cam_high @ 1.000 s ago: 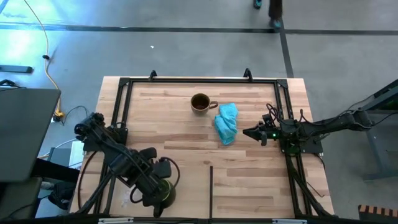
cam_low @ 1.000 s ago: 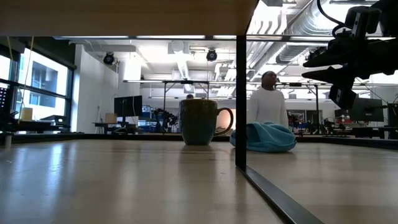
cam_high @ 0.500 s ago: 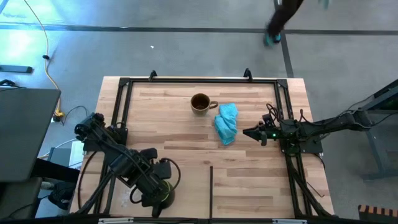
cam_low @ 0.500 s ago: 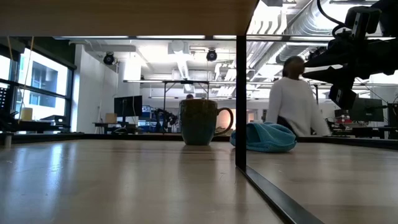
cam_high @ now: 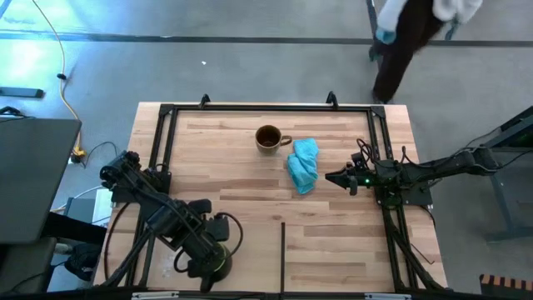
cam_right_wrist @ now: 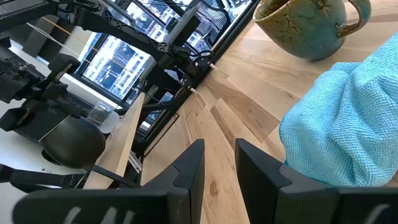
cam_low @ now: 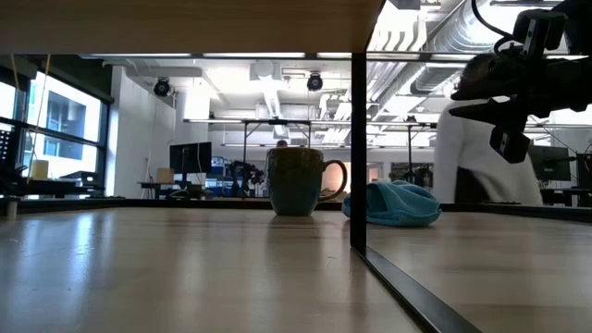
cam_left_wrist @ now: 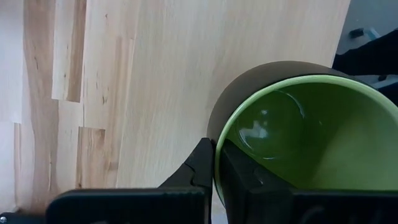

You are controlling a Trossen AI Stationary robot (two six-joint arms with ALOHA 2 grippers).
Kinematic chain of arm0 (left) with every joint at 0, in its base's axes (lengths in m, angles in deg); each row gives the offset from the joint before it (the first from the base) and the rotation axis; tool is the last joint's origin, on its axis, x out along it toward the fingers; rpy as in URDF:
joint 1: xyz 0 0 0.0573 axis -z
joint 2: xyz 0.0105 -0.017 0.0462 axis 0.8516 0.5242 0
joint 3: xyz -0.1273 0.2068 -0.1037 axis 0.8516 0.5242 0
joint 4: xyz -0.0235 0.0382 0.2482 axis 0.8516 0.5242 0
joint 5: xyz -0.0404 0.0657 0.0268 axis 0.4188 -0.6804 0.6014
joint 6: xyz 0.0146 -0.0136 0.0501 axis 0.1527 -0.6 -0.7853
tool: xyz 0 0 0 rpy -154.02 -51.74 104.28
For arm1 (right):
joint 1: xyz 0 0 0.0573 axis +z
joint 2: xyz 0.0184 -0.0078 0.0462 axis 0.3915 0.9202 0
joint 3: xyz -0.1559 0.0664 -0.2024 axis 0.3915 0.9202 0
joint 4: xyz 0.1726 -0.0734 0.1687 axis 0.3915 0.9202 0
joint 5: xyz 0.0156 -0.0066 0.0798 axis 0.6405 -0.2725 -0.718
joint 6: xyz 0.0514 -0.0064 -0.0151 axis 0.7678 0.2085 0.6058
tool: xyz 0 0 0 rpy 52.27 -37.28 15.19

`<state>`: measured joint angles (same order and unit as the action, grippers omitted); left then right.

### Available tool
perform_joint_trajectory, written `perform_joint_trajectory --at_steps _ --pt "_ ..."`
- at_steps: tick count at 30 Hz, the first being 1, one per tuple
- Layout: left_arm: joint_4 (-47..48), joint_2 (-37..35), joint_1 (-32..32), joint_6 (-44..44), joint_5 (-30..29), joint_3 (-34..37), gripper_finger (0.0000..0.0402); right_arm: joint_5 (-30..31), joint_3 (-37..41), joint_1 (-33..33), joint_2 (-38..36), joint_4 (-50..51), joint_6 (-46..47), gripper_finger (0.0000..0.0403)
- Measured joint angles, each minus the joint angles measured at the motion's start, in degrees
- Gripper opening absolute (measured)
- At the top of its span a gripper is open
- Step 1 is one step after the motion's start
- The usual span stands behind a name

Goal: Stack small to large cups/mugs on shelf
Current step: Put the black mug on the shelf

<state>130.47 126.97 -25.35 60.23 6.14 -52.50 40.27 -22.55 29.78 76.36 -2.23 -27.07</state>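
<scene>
Our left tool [cam_left_wrist: 214, 171] is pinched on the rim of the green mug [cam_left_wrist: 298, 137] on the raised shelf at the near left, while the right tool [cam_right_wrist: 217, 168], fingers apart and empty, waits beside the light-blue cloth [cam_high: 303, 164]. That thin one-wall pinch could let the mug swing or slip while being set down on the shelf. We can read no brand or writing anywhere.
</scene>
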Motion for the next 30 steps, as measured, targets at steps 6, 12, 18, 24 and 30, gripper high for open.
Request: perform_joint_trajectory --at_steps 6,12,18,24,30 --pt "0.02 -0.02 0.0 -0.01 -0.01 0.0 0.0 0.0 0.0 0.01 0.0 -0.01 0.0 0.0081" --pt "0.02 -0.02 -0.02 0.22 -0.33 0.0 0.0 0.0 0.0 0.01 0.0 -0.01 0.0 0.0081" --pt "0.01 -0.02 0.0 0.4 -0.31 0.0 0.0 0.0 0.0 0.03 0.01 -0.02 0.0 0.0081" --pt "0.0 -0.02 0.0 0.67 0.01 0.0 0.0009 0.0 0.0 0.03 0.01 -0.02 0.44 0.0081" --pt "0.0 -0.02 0.0 0.67 0.0 0.0 0.0013 -0.02 0.0 0.03 0.0 -0.04 0.85 0.0081"
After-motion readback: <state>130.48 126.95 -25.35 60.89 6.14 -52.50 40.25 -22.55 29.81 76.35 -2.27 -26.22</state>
